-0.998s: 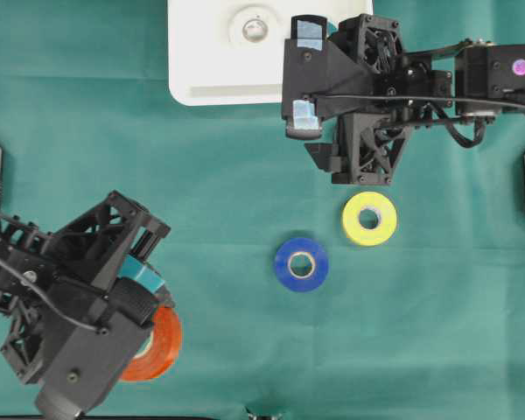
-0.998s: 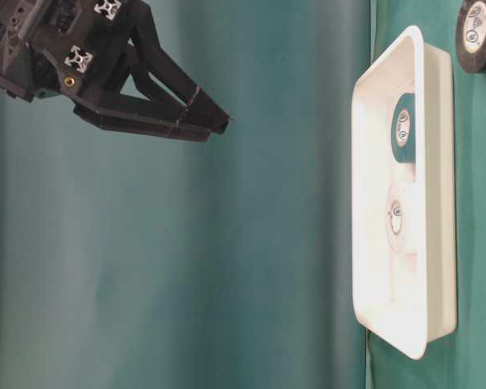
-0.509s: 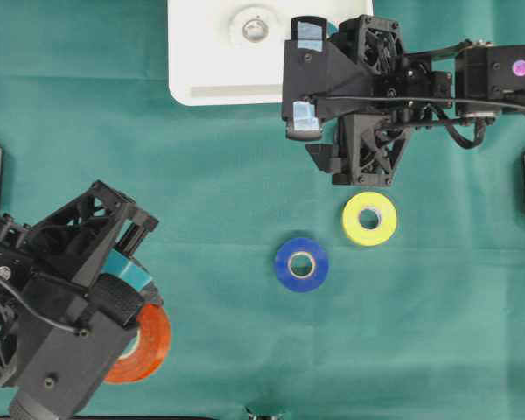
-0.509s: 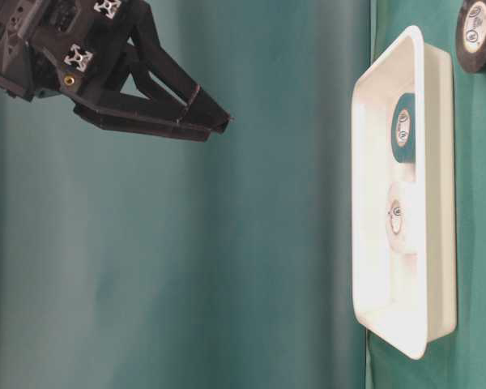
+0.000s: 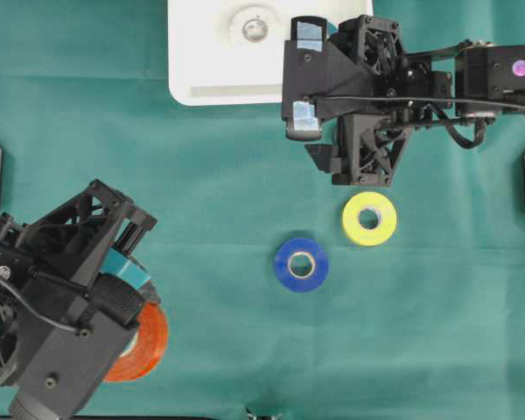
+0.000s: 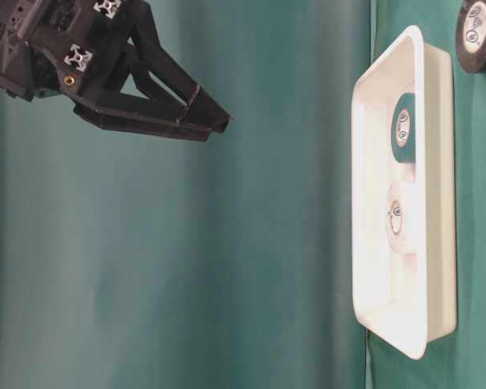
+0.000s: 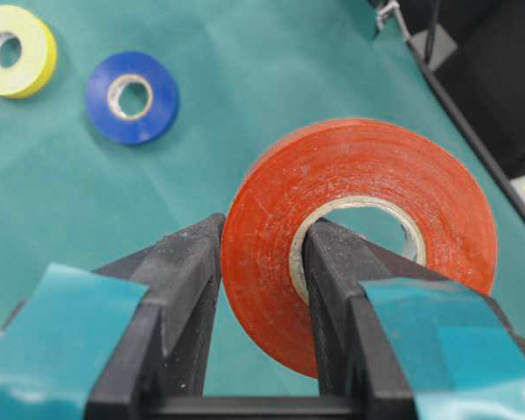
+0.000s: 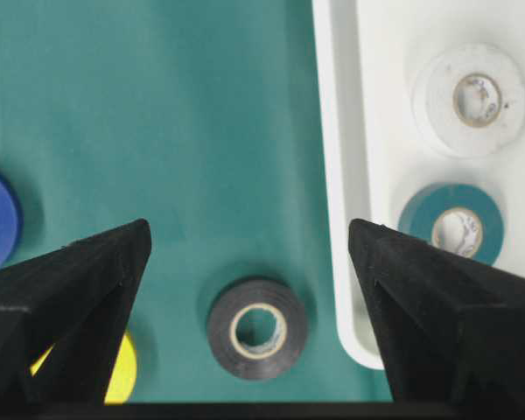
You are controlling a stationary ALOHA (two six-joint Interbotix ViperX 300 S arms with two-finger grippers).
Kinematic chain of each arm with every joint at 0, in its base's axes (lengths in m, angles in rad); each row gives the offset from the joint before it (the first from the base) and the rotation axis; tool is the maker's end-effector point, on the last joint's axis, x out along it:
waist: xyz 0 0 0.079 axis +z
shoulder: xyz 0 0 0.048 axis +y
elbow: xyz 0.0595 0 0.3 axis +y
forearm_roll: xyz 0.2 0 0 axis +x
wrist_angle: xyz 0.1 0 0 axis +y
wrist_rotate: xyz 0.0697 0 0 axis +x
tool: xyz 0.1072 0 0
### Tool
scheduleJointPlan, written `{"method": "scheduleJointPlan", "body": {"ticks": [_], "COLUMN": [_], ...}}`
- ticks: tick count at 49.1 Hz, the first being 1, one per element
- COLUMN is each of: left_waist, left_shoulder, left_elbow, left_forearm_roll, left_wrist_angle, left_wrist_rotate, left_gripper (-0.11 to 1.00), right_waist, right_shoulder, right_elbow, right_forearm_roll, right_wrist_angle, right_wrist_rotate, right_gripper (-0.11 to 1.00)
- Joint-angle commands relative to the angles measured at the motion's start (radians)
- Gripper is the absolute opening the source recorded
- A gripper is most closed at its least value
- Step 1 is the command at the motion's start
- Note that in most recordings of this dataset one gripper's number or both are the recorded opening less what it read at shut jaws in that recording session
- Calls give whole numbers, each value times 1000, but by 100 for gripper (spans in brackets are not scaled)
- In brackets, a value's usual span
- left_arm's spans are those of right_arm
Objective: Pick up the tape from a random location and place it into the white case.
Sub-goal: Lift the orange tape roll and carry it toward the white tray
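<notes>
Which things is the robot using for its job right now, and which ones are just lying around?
Part of the job:
- orange tape roll, pinched by the left gripper
- white case, where it goes

Just lying about:
- blue tape roll
- yellow tape roll
- black tape roll, beside the case
- white tape roll and teal tape roll, already in the case
- right gripper, open, holding nothing

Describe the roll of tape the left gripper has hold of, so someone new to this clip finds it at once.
Start at the green cloth and go to its lower left corner in the overhead view, under the left gripper. The orange tape roll is pinched there, one finger through its core. The blue roll and yellow roll lie loose mid-cloth.
</notes>
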Motion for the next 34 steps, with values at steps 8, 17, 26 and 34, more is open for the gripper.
{"method": "scheduleJointPlan", "body": {"ticks": [8, 17, 26, 34], "left_waist": [-3, 21, 103, 213], "left_shoulder": [-15, -14, -17, -20], "left_elbow": [-28, -17, 14, 37], "left_forearm_roll": [2, 2, 2, 2], "left_wrist_angle": [-5, -3, 3, 3], "left_wrist_rotate": [0, 0, 0, 5], "left_gripper": [24, 24, 24, 24], "right_waist": [3, 3, 5, 5], "right_shoulder": [-17, -17, -17, -18], "right_elbow": [-9, -9, -8, -8], "right_forearm_roll": [2, 2, 2, 2], "right_wrist_angle": [-5, -3, -3, -2], "right_wrist_rotate": [0, 0, 0, 0], "right_gripper": [90, 90, 90, 90]}}
